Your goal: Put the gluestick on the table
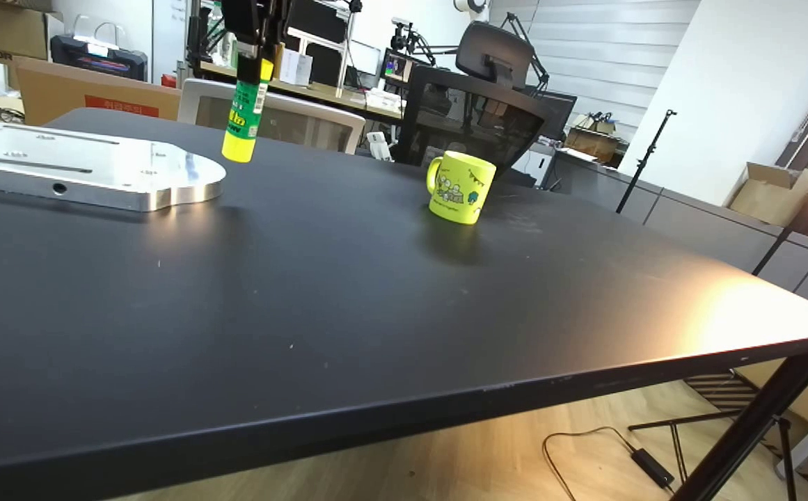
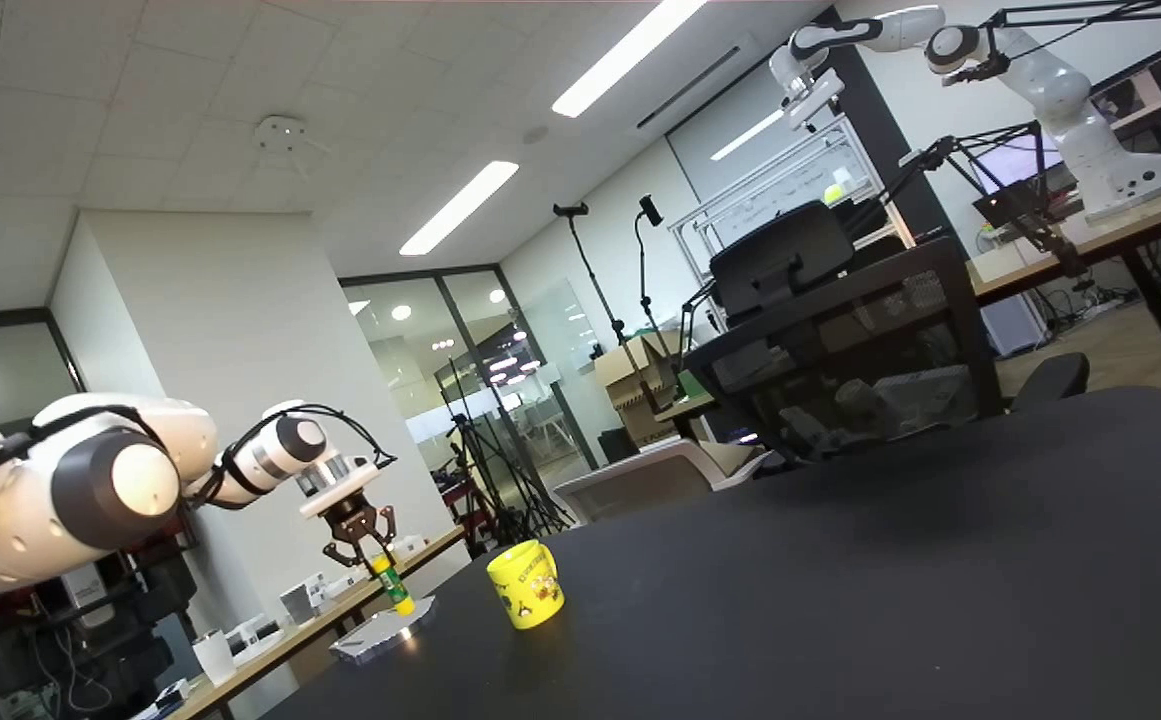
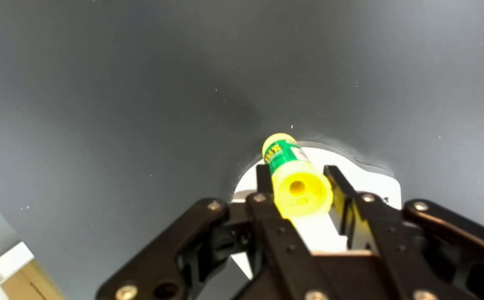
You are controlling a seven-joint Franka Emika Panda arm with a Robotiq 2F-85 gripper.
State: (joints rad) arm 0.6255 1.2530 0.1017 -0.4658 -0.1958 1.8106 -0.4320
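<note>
One gluestick (image 1: pixel 246 111), green and yellow: hanging tilted above the desk (image 1: pixel 390 313), near the rounded end of the metal plate (image 1: pixel 83 156).

One hand (image 3: pixel 298 179): clamping the gluestick between its fingers (image 3: pixel 263 179).

Risks, as judged: releasing at this height would be inviting a drop; the tilt, a topple and roll; descending straight down may be landing the lower end on the plate's rim.

Markings: an upper carton (image 1: pixel 0 28) is showing "ASHFOR", perhaps cropped; a lower carton (image 1: pixel 49 90) is carrying a red label (image 1: pixel 122 106) in Korean lettering; print on the gluestick and mug (image 1: pixel 461 188) is appearing too small for reading.
</note>
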